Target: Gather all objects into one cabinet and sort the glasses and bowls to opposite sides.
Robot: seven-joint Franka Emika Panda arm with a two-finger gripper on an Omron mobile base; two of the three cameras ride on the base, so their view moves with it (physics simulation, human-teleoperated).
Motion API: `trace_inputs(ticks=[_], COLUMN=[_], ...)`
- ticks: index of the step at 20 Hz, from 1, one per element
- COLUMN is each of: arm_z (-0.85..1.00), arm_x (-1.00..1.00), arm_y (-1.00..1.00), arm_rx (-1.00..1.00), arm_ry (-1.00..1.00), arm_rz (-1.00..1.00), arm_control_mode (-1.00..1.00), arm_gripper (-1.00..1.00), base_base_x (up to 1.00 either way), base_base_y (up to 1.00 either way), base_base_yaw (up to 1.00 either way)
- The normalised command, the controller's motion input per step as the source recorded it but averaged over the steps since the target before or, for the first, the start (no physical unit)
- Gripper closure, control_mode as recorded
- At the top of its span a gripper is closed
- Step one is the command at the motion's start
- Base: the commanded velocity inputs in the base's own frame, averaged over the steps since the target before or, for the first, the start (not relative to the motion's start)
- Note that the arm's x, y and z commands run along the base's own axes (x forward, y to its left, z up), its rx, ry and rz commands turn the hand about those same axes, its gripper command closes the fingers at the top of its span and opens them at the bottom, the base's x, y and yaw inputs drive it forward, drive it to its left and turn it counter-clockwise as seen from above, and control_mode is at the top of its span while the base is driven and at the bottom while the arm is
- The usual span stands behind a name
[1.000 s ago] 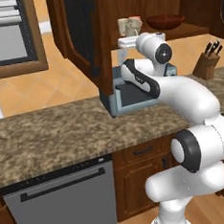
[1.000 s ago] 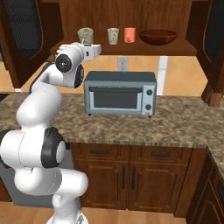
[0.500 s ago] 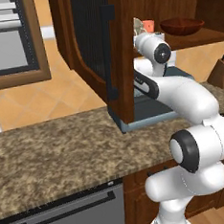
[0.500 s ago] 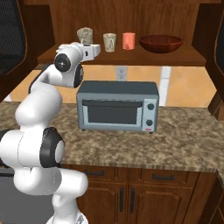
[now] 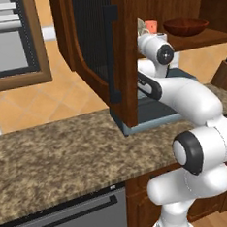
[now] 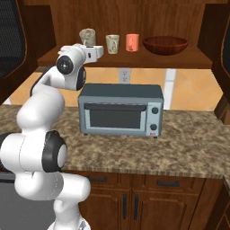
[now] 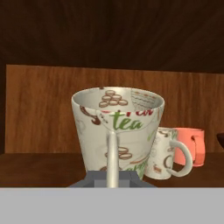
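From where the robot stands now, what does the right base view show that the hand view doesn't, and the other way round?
Right base view: the toaster on the counter, the bowl in full at the shelf's right end, and the arm itself. Hand view: close up, the near mug with its print reading "tea", and its handle running down into the shut gripper. Both: that mug, a second mug and the pink cup, in a row along the cabinet shelf.
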Motion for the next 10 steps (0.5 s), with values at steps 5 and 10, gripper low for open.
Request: trace_inputs(ticks=[5,10], arm_z=[0.00,0.00], arm_x=[0.00,0.00], arm_y=[0.00,-0.02], arm_rx=[0.00,0.00], arm_ry=[0.00,0.18], arm_rz=[0.00,0.00], arm_control_mode=[1.00,-1.00], arm_gripper=[1.00,1.00], base_base_x=[0.00,0.01], base_base_y=[0.00,0.00], base_base_yaw=[0.00,0.00])
